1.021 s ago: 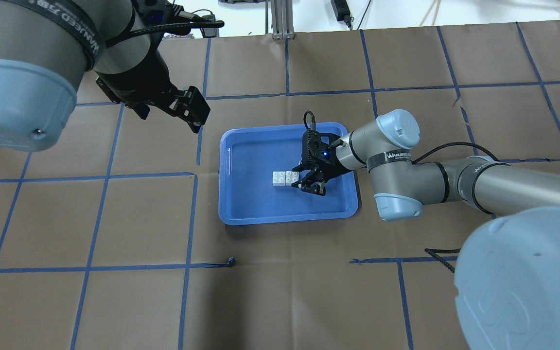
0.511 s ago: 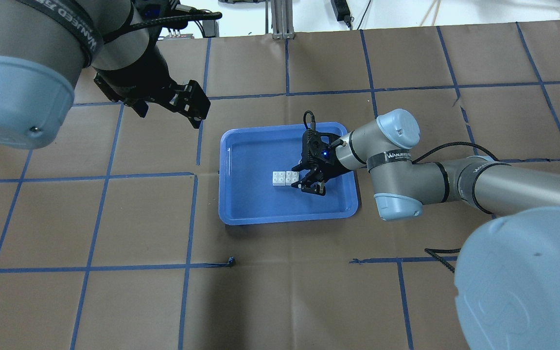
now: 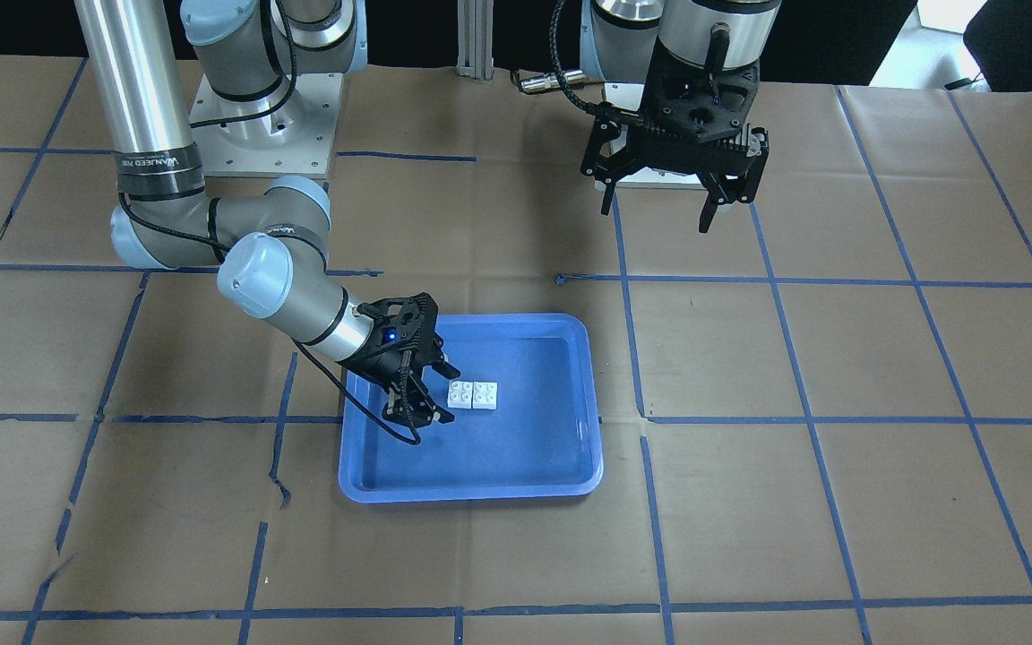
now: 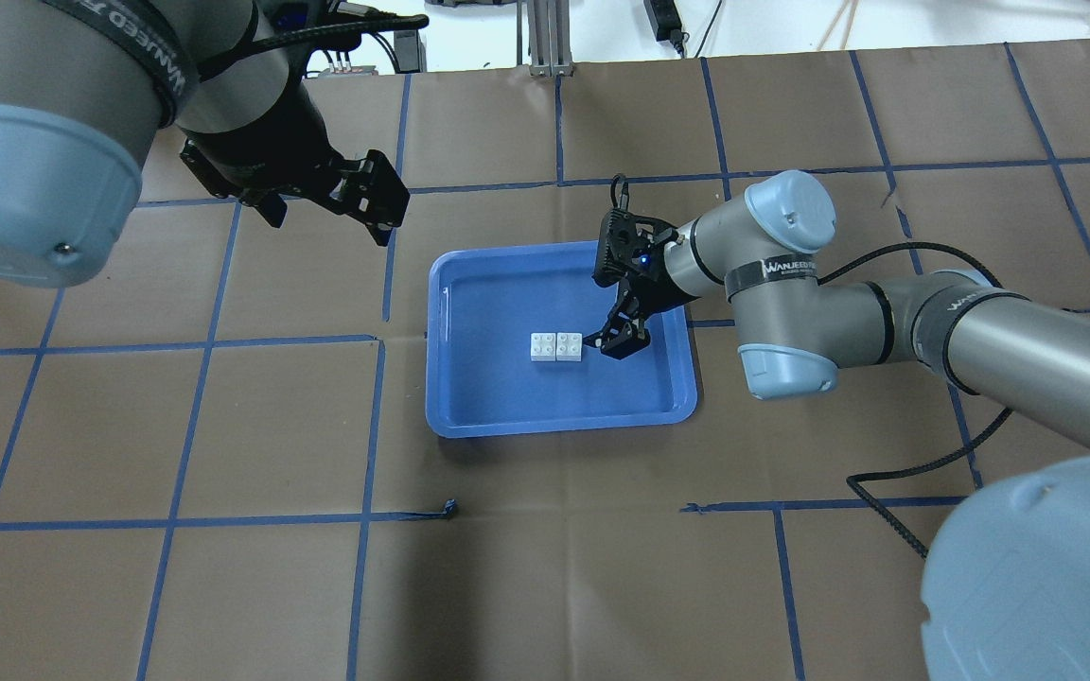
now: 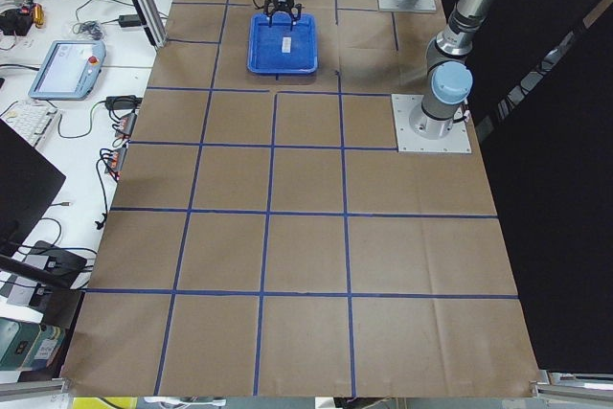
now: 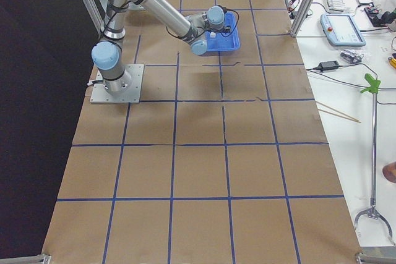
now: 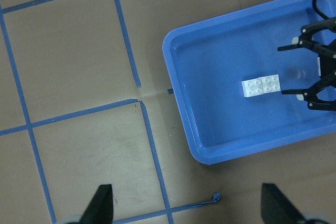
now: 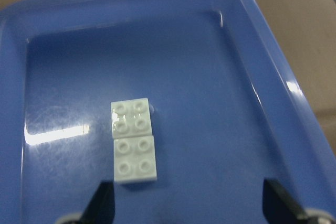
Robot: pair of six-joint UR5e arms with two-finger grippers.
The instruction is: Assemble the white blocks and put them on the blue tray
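Two white blocks [image 4: 555, 347] lie side by side and touching, studs up, on the floor of the blue tray [image 4: 559, 427]. They also show in the front view [image 3: 472, 395], the left wrist view [image 7: 261, 85] and the right wrist view [image 8: 134, 140]. My right gripper [image 4: 607, 344] is open and empty over the tray, just right of the blocks and apart from them; it also shows in the front view [image 3: 434, 397]. My left gripper [image 4: 382, 210] is open and empty, high above the table off the tray's far left corner [image 3: 659, 215].
The tray [image 3: 471, 491] sits mid-table on brown paper with blue tape lines. A loose curl of tape [image 4: 450, 509] lies in front of the tray. The right arm's wrist sits just beyond the tray's right rim.
My right gripper has drawn back a little from the blocks and its wrist has swung toward the far side. The left gripper has stayed put. The blocks have not moved.
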